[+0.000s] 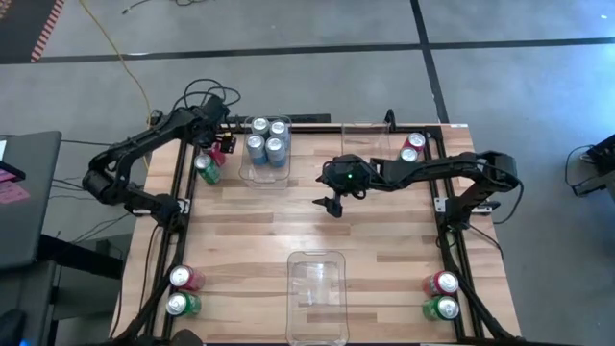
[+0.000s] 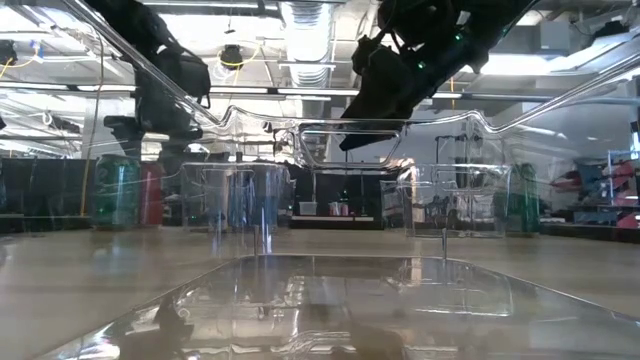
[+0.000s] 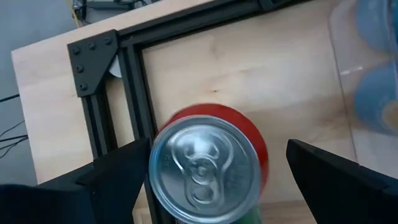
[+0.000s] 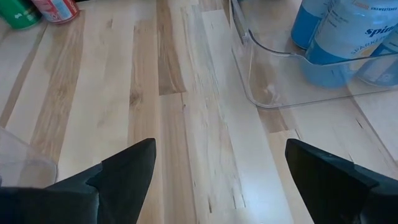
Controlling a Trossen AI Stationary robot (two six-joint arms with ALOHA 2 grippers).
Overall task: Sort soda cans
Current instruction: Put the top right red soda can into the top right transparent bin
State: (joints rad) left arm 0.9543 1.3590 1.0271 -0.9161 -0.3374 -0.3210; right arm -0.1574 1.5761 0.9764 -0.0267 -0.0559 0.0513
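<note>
A red soda can (image 3: pixel 208 165) with a silver top stands upright at the table's far left corner, and a green can (image 1: pixel 207 171) stands next to it. My left gripper (image 3: pixel 217 149) hangs open above the red can, pointing steeply down, one finger on either side of its top. I see no touch. Several silver-blue cans (image 1: pixel 267 142) stand in the clear bin (image 1: pixel 252 176) at the far left. My right gripper (image 1: pixel 332 204) is open over the middle of the table, above bare wood (image 4: pixel 186 124).
Pairs of one red and one green can stand at the far right (image 1: pixel 411 148), near left (image 1: pixel 181 291) and near right (image 1: pixel 443 296) corners. One clear bin (image 1: pixel 363 130) stands at the far right, another (image 1: pixel 317 312) at the near edge. A black frame rail (image 3: pixel 134 81) runs beside the red can.
</note>
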